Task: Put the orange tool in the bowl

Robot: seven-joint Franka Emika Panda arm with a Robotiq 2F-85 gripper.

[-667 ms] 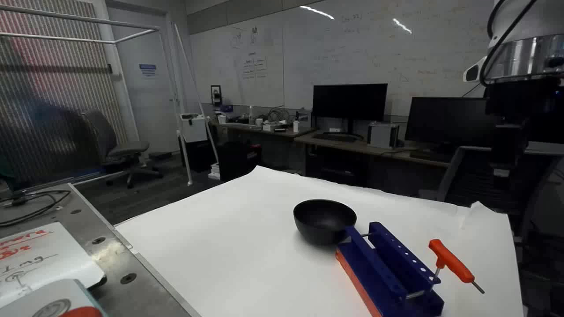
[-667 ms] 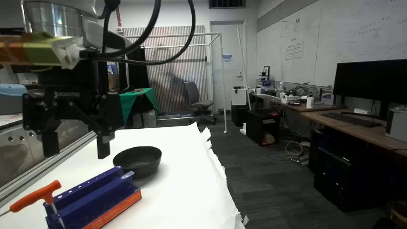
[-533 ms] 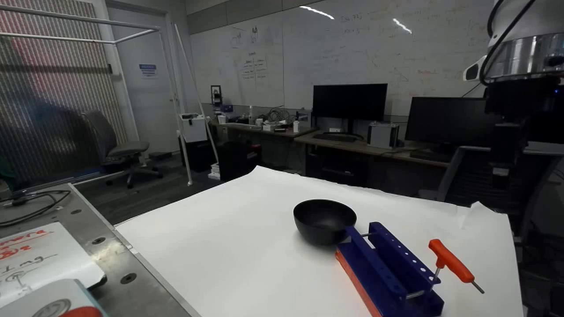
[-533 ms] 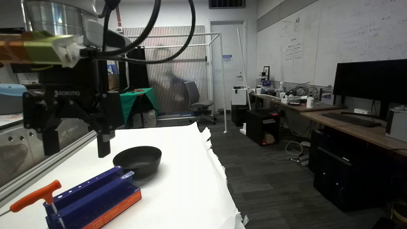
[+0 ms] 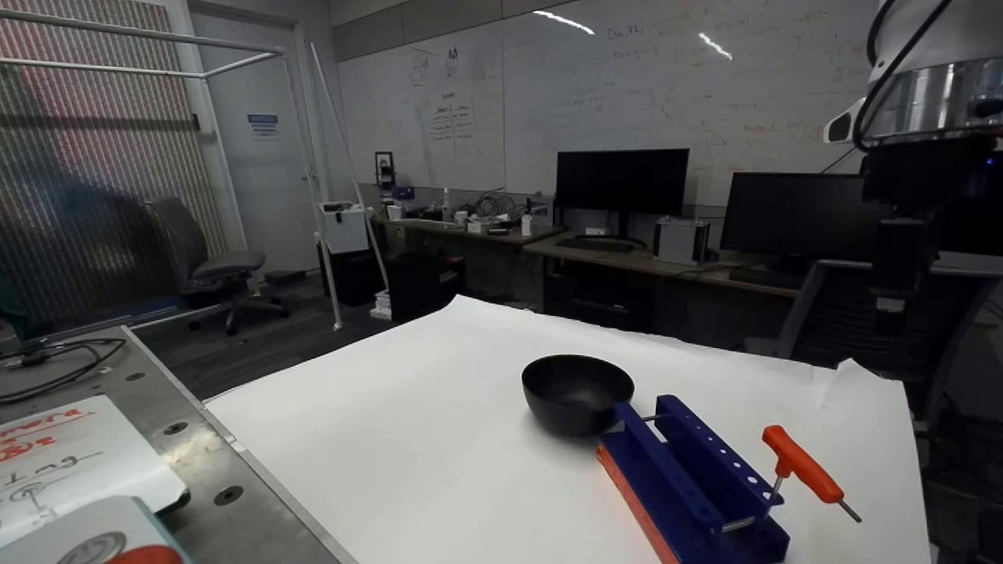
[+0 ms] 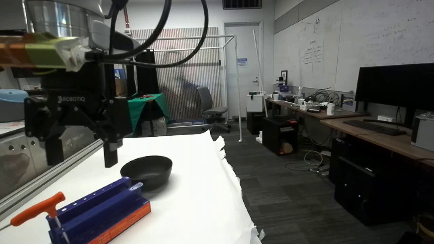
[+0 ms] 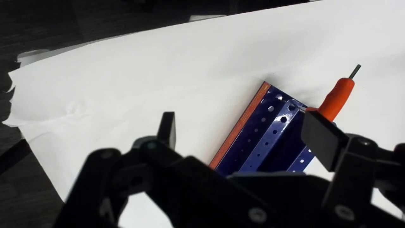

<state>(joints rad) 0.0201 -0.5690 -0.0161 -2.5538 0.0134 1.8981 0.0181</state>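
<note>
White paper (image 5: 407, 423) bears the bowl (image 5: 570, 415); whiteboard (image 5: 627, 94) beyond (scribbled); claw (image 6: 82, 162) hangs, jaws apart.

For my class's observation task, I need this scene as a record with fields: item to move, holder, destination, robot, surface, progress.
Item to move: orange tool with a thin metal tip
Holder: blue rack; the tool's shaft seems slotted into one end
Destination: black bowl, upright, near the rack's opposite end; contact unclear
Robot: gripper, open, raised, holding nothing
Surface: white paper
Progress: tool not yet in the bowl
</note>
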